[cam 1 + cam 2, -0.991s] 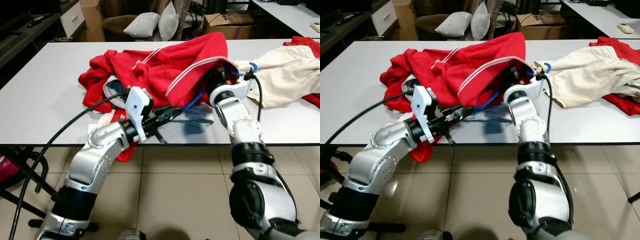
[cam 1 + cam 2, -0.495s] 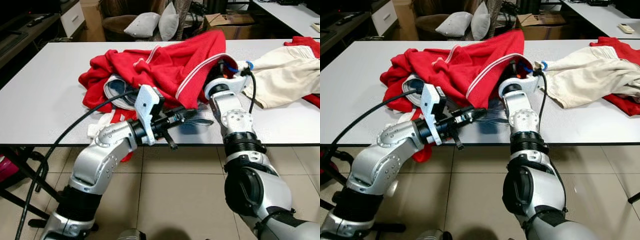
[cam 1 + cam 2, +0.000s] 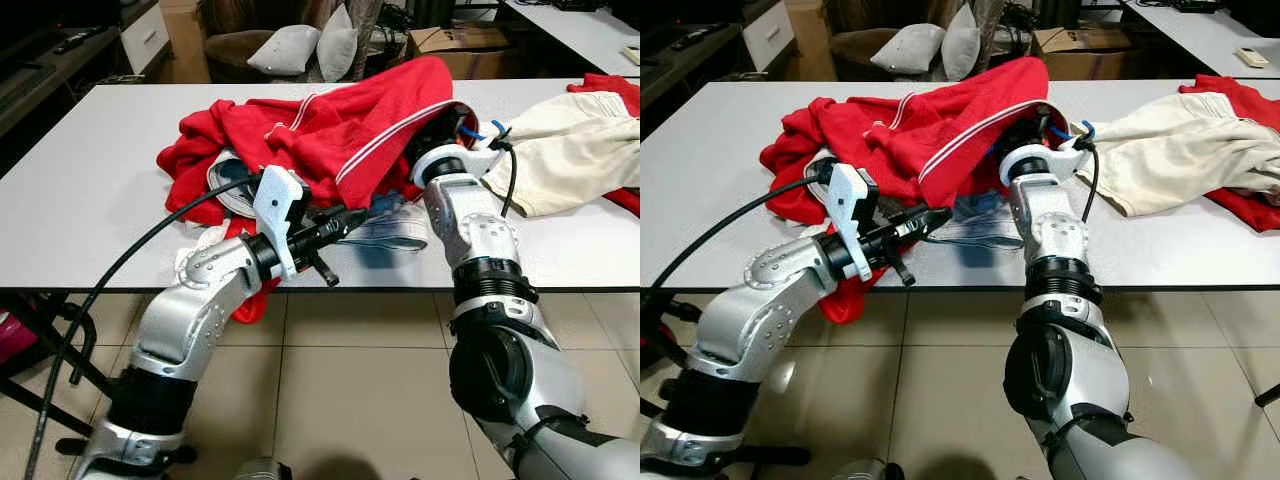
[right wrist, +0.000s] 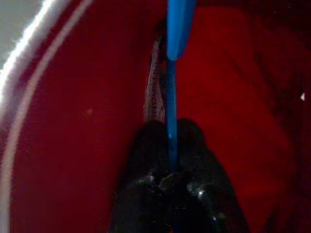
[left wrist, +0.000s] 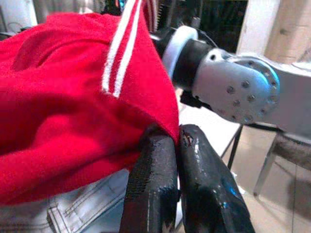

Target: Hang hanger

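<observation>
A red garment with white stripes (image 3: 330, 130) lies heaped on the white table (image 3: 90, 180). My left gripper (image 5: 176, 133) is shut on its lower hem near the table's front edge, also seen as the left gripper (image 3: 345, 218) in the eye view. My right arm (image 3: 465, 215) reaches up into the garment's opening, which hides its fingers from the eye views. In the right wrist view the right gripper (image 4: 170, 128) is shut on a thin blue hanger (image 4: 174, 29), surrounded by red cloth.
Light denim jeans (image 3: 390, 232) lie under the red garment at the front edge. A cream garment (image 3: 570, 140) and more red cloth (image 3: 605, 85) lie to the right. Cushions (image 3: 300, 48) and a cardboard box (image 3: 455, 45) stand beyond the table.
My right wrist has pushed farther into the red garment. The left gripper swung right, then back left, keeping hold of the hem. The garment's striped edge has lifted a little.
</observation>
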